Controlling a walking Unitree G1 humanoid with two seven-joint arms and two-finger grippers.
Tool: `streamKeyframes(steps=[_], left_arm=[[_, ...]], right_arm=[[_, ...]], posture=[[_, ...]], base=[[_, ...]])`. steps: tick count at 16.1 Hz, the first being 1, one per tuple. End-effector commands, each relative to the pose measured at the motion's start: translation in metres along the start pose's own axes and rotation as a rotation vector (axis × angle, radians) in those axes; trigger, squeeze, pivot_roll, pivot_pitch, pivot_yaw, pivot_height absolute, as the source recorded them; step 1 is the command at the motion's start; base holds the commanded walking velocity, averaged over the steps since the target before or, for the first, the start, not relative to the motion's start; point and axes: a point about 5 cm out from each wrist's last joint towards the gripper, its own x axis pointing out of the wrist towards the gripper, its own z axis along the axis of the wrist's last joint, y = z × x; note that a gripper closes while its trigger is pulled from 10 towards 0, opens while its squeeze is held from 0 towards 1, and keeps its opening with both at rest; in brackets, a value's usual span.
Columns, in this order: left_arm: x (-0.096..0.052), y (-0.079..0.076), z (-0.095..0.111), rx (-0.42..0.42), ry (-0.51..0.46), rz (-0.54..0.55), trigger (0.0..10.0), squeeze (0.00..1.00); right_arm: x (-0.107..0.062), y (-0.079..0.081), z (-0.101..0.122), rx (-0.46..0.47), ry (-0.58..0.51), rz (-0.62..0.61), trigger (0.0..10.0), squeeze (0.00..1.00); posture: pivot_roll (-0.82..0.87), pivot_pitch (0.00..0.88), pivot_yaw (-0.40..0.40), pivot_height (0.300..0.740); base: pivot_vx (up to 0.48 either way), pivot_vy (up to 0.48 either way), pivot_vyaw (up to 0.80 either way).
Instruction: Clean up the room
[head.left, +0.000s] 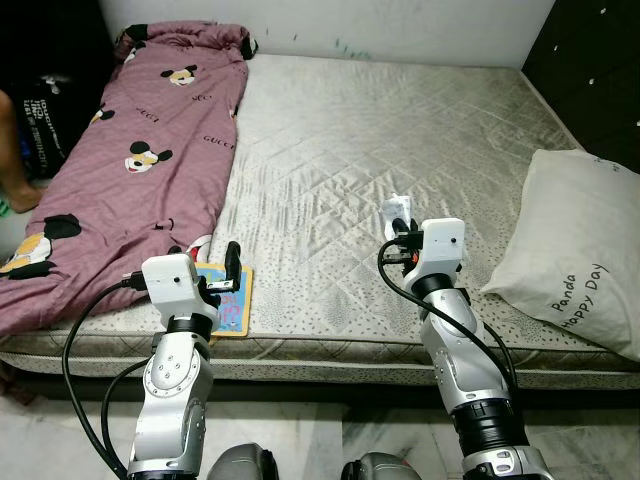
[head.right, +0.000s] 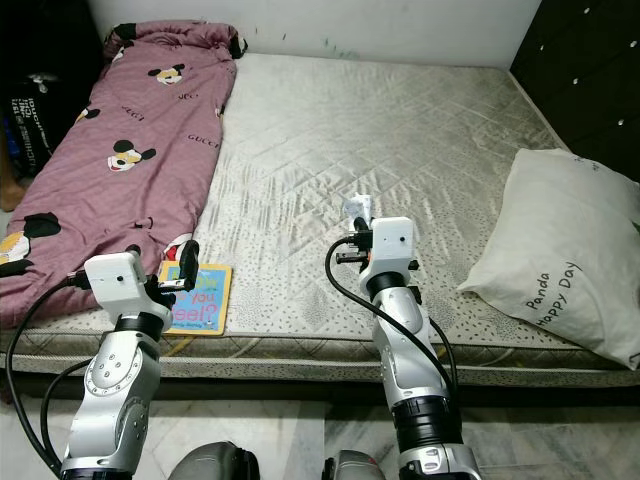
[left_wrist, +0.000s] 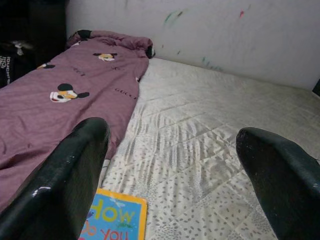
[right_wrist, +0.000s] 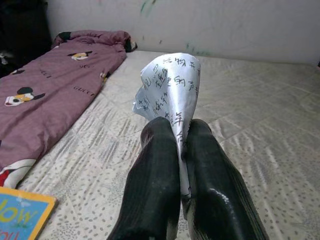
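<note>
My right gripper (right_wrist: 181, 150) is shut on a white paper wrapper (right_wrist: 172, 92) printed with black characters, held up a little above the mattress (head.left: 400, 130); the wrapper (head.left: 396, 212) sticks out past the fingers. My left gripper (left_wrist: 175, 170) is open over the mattress's front left part, nothing between its fingers. Just below it lies a blue and orange children's book (left_wrist: 114, 220), the book (head.right: 200, 297) resting flat near the bed's front edge.
A purple cartoon-print blanket (head.left: 150, 150) covers the left side of the bed. A white pillow (head.left: 575, 250) leans at the right edge. A dark headboard (head.left: 590, 70) stands at the right. A person's leg (head.left: 15, 160) shows at the far left.
</note>
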Motion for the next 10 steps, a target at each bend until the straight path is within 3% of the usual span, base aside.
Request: streamKeyframes(steps=[1, 3, 7, 10], left_arm=[[-0.0004, -0.0018, 0.0042, -0.001, -0.02, -0.01, 10.0, 0.0], [0.0004, -0.0021, 0.0045, -0.001, -0.023, -0.013, 10.0, 0.0], [0.001, -0.0031, 0.004, 0.004, -0.025, -0.021, 10.0, 0.0], [0.0014, -0.0038, 0.0034, 0.0, -0.018, -0.019, 10.0, 0.0]], right_arm=[[0.0011, 0.0001, 0.0016, 0.003, 0.003, 0.004, 10.0, 0.0], [0.0027, 0.0002, 0.003, 0.006, 0.0, 0.003, 10.0, 0.0], [0.0034, 0.0001, 0.0027, 0.001, 0.001, 0.003, 10.0, 0.0], [0.0036, 0.0012, 0.0026, -0.006, 0.002, 0.015, 10.0, 0.0]], posture=[[0.0, 0.033, -0.037, 0.74], [0.01, 0.031, -0.038, 0.74], [0.01, 0.028, -0.04, 0.74], [0.0, 0.028, -0.039, 0.74]], base=[[0.255, 0.0, 0.0], [0.139, 0.0, 0.0], [0.072, 0.0, -0.58], [0.174, 0.0, 0.0]])
